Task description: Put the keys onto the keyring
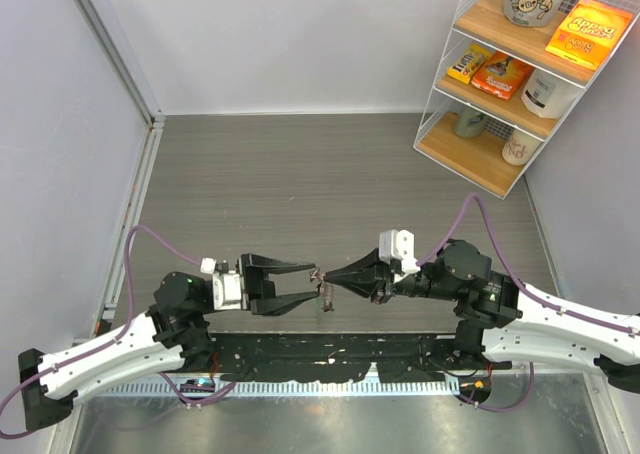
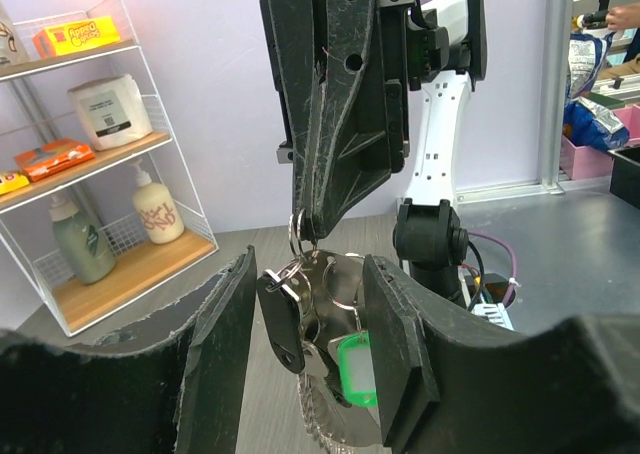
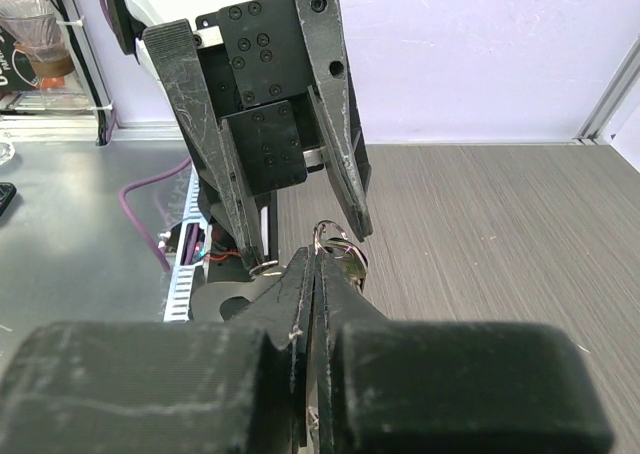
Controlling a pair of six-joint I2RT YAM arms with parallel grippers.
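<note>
The keyring (image 2: 338, 277), thin silver loops with a green tag (image 2: 357, 370), hangs in mid-air above the table's near edge (image 1: 326, 296). My right gripper (image 2: 304, 232) is shut on the top of the ring and comes down from above in the left wrist view. A dark-headed key (image 2: 280, 321) and silver blades dangle from the loops. My left gripper (image 2: 310, 266) is open, with one finger (image 2: 232, 346) left of the bunch and the other close beside the tag. In the right wrist view the keyring (image 3: 336, 236) sticks out of my shut right gripper (image 3: 320, 264).
A white wire shelf (image 1: 520, 84) with boxes, bottles and mugs stands at the back right. Grey walls close off the left and back. A black cable track (image 1: 330, 359) runs along the near edge between the arm bases.
</note>
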